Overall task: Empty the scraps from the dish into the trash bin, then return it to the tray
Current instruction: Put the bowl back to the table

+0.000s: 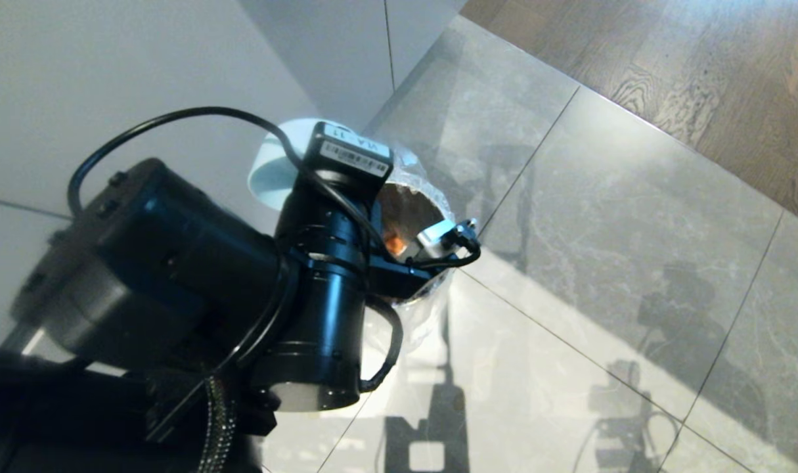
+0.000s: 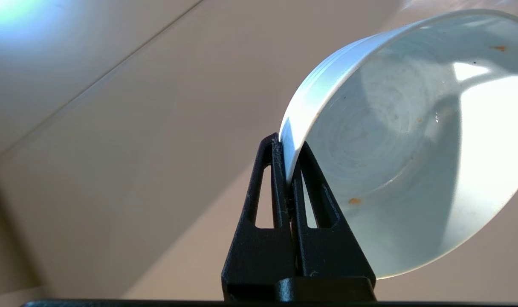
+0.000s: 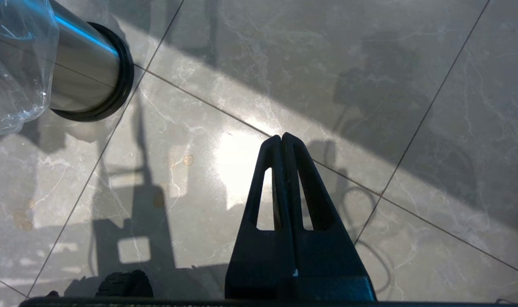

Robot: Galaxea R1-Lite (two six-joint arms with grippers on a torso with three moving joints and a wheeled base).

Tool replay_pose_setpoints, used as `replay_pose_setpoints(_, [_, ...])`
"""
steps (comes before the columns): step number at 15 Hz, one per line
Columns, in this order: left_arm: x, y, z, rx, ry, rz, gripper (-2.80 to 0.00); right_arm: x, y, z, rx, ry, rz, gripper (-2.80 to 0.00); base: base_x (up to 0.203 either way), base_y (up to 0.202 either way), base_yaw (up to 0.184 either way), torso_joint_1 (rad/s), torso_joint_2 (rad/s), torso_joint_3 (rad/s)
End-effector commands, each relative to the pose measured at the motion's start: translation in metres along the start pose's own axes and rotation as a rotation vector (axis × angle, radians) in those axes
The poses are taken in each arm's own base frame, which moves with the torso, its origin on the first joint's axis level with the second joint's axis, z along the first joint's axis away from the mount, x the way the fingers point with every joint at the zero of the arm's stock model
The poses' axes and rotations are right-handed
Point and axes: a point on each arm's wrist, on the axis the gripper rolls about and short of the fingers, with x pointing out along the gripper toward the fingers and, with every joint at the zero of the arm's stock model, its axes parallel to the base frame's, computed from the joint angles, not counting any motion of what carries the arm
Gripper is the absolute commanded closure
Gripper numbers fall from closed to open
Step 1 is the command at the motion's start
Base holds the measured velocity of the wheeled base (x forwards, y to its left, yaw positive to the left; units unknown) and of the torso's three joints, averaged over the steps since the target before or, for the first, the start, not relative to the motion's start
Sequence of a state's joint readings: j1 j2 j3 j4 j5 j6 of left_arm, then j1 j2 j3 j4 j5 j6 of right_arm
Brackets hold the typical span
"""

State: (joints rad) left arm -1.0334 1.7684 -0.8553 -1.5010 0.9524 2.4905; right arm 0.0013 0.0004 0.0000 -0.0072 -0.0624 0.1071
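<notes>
The dish, a pale blue-white bowl, is tipped on its side, and my left gripper is shut on its rim. Its inside is bare apart from a few small orange specks. In the head view the dish hangs at the far-left edge of the trash bin, a steel cylinder with a crinkled clear liner. The left arm's wrist hides the gripper there. An orange piece of the scraps shows inside the bin. My right gripper is shut and empty over the floor, beside the trash bin. The tray is out of view.
Glossy grey floor tiles surround the bin, with wooden flooring beyond them. A white wall panel stands behind the bin. A black wheel of my base shows near the right gripper.
</notes>
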Motion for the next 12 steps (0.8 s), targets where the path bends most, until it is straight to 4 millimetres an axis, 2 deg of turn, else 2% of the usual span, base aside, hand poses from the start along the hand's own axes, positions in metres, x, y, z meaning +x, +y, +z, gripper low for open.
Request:
replay_pose_setpoints(1, [0.0,-0.004,0.0,-0.06,-0.032,-0.053,0.0,0.0,0.0,0.0,0.0,-0.001,0.0,0.0,0.0,0.0,0.0,0.0,0.0,0.0])
replay_pose_setpoints(4, [0.001,-0.02,0.006,-0.245,-0.082,-0.164,0.0,0.0,0.0,0.0,0.0,-0.001,0.0,0.0,0.0,0.0,0.0,0.0,0.0,0.0])
replay_pose_setpoints(8, [-0.004,-0.049,0.013,-0.528,-0.107,-0.397,0.0,0.0,0.0,0.0,0.0,-0.001,0.0,0.0,0.0,0.0,0.0,0.0,0.0,0.0])
replay_pose_setpoints(10, [-0.008,-0.064,0.011,-0.625,-0.13,-0.537,0.0,0.0,0.0,0.0,0.0,-0.001,0.0,0.0,0.0,0.0,0.0,0.0,0.0,0.0])
replay_pose_setpoints(12, [-0.001,-0.067,0.001,-0.66,-0.147,-0.568,0.0,0.0,0.0,0.0,0.0,-0.001,0.0,0.0,0.0,0.0,0.0,0.0,0.0,0.0])
